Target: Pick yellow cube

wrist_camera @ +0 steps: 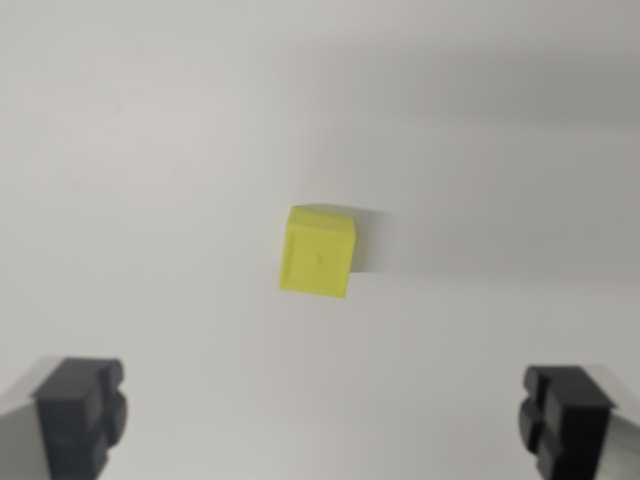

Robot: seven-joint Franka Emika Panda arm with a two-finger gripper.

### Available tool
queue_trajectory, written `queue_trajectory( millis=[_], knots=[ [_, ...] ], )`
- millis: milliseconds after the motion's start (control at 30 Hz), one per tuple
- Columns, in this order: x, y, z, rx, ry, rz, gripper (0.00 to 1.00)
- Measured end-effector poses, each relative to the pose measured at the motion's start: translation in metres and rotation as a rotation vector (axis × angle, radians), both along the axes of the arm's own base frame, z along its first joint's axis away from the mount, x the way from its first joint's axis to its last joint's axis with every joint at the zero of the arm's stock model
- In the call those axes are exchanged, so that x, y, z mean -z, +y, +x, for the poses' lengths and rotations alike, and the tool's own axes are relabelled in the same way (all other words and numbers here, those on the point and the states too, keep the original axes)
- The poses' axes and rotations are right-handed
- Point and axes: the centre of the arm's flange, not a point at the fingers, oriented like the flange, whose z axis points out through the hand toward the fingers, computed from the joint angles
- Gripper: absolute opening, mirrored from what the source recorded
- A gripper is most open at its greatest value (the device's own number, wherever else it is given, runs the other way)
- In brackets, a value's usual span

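A small yellow cube (pixel 318 252) rests on a plain white surface (pixel 150 150) near the middle of the wrist view, turned slightly askew. My gripper (pixel 322 415) is open, with its two black fingertips (pixel 80 412) at the lower corners of the picture, one at the wrist view's left and one at the wrist view's right. The cube lies above the gap between them in the picture, apart from both fingertips, and nothing is held.
Only the white surface surrounds the cube, with a faint shadow (pixel 375 245) on the cube's right side.
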Motion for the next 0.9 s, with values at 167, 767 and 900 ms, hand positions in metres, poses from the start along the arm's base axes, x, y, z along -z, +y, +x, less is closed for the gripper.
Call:
queue_trajectory(
  millis=[167, 767, 900],
  knots=[
    [0.0, 0.0, 0.0, 0.002, 0.0, 0.0, 1.0],
    [0.041, 0.002, -0.014, 0.029, -0.003, 0.0, 1.0],
    [0.051, 0.003, -0.016, 0.034, -0.004, 0.0, 1.0]
  ],
)
